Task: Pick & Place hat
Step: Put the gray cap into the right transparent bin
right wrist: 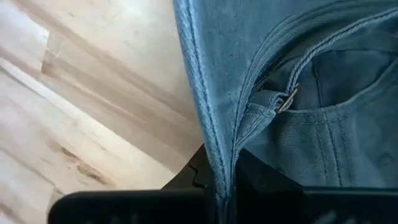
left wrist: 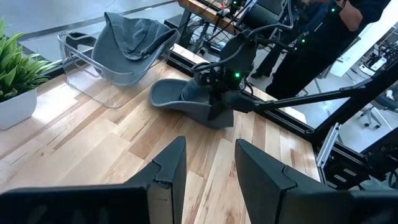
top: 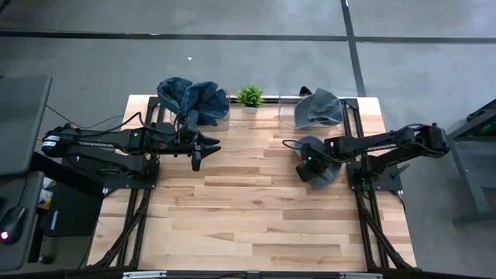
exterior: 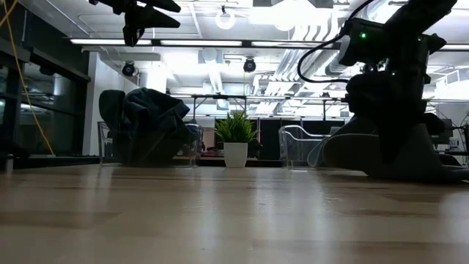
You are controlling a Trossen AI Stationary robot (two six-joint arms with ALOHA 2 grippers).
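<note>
Hat (top: 319, 167) pinched by right fingers (right wrist: 217, 186) beside clear bin (top: 298, 116); left fingers (left wrist: 168, 168) spread.

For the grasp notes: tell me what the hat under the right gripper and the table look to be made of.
Hat: likely blue-grey cotton twill, matte, with visible weave and stitched seams; the right gripper is shut on it.
Table: pale wood planks with grain and knots, smooth and slightly glossy.
</note>
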